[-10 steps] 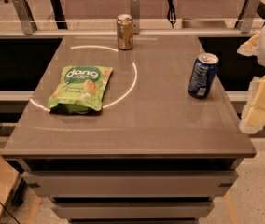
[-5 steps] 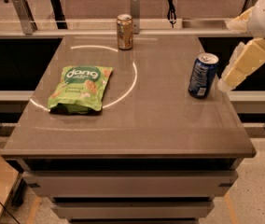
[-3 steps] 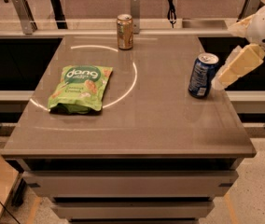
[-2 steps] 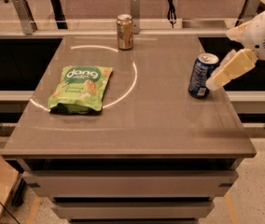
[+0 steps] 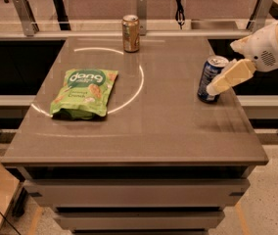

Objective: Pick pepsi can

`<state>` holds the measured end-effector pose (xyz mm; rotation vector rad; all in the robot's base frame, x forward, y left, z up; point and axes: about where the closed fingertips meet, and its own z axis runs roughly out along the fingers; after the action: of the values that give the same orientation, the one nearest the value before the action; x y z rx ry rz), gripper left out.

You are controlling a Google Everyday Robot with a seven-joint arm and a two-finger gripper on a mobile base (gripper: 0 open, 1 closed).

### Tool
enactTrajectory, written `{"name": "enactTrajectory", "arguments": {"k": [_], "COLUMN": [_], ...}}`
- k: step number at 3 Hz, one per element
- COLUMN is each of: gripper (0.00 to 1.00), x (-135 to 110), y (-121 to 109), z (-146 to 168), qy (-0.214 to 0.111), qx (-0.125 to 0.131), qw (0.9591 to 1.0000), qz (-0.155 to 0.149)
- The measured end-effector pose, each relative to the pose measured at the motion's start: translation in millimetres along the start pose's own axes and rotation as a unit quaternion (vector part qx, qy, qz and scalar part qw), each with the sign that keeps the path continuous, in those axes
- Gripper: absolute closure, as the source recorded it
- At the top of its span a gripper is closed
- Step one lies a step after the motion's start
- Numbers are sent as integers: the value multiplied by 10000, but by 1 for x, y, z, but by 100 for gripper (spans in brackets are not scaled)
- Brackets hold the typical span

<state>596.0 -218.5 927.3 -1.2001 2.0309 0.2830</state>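
The pepsi can (image 5: 205,77) stands upright near the table's (image 5: 144,131) right edge, right at the tip of the gripper (image 5: 217,84). The gripper reaches in from the right, slanting down, and its cream end overlaps the can's right side in the view; real contact cannot be told, but the gripper is open. Well off to the gripper's left lies a green bag (image 5: 84,93), flat on the table. A tan can (image 5: 130,33) stands upright, far-left of the gripper, by the back edge.
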Motion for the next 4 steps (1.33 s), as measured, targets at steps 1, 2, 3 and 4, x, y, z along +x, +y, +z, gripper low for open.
{"name": "enactTrajectory", "arguments": {"k": [1, 2, 3, 4], "gripper": [0, 17, 41, 64], "x": [3, 2, -3, -12], "y": [-3, -2, -2, -4], "z": [19, 31, 34, 27], "qy": [-47, -106, -166, -235], "qx": [-118, -266, -316, -271], "qw": [9998, 9994, 9992, 9993], "qz": [139, 167, 161, 115]}}
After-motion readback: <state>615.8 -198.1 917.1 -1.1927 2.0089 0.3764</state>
